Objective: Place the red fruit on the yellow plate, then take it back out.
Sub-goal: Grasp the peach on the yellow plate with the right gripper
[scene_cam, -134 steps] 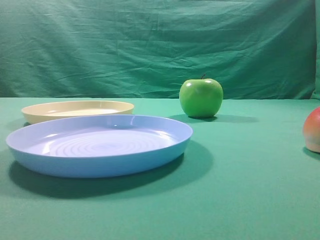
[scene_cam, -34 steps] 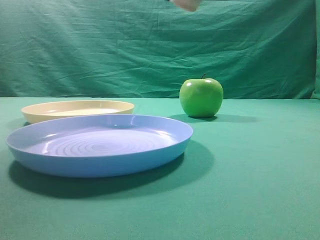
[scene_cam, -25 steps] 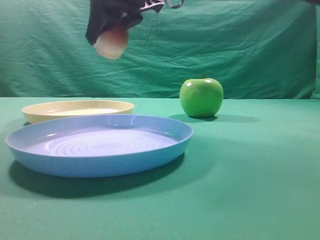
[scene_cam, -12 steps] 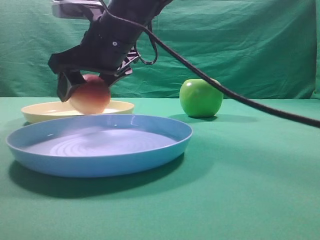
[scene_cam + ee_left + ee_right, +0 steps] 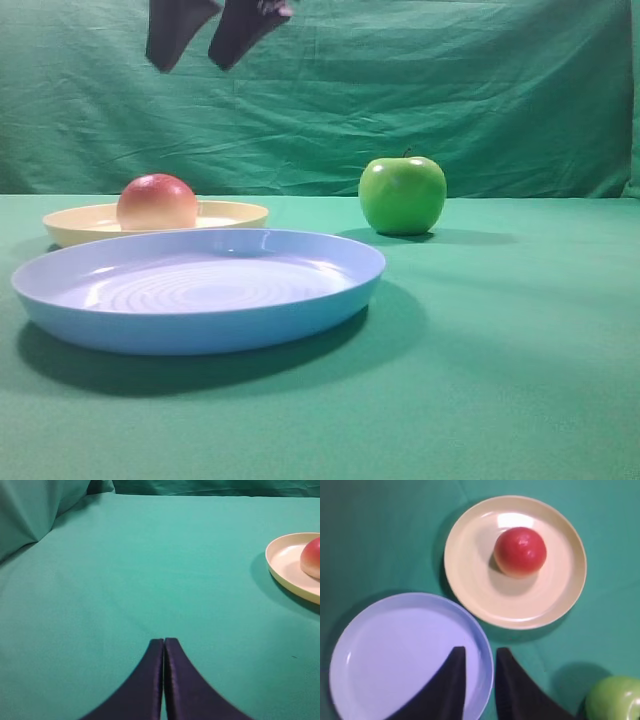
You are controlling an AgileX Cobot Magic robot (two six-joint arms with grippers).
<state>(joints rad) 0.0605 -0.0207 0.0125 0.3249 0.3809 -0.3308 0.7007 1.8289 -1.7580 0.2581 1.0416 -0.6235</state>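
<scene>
The red fruit (image 5: pixel 157 203) rests free on the yellow plate (image 5: pixel 235 215) at the back left. My right gripper (image 5: pixel 190 66) hangs open well above it, with nothing between its dark fingers. From the right wrist view I look straight down on the red fruit (image 5: pixel 520 551) lying right of centre in the yellow plate (image 5: pixel 470 580), with the right gripper (image 5: pixel 479 650) over the blue plate's rim. My left gripper (image 5: pixel 164 641) is shut and empty above bare cloth, with the yellow plate (image 5: pixel 285 565) and the red fruit (image 5: pixel 312 557) off to its right.
A larger light blue plate (image 5: pixel 200 335) sits in front of the yellow one, almost touching it. A green apple (image 5: pixel 402 195) stands at the back centre and shows again as the green apple (image 5: pixel 615 700) in the right wrist view. Green cloth covers table and backdrop.
My right gripper carried the red fruit down to the yellow plate, let go of it and rose. The fruit now lies on the plate by itself.
</scene>
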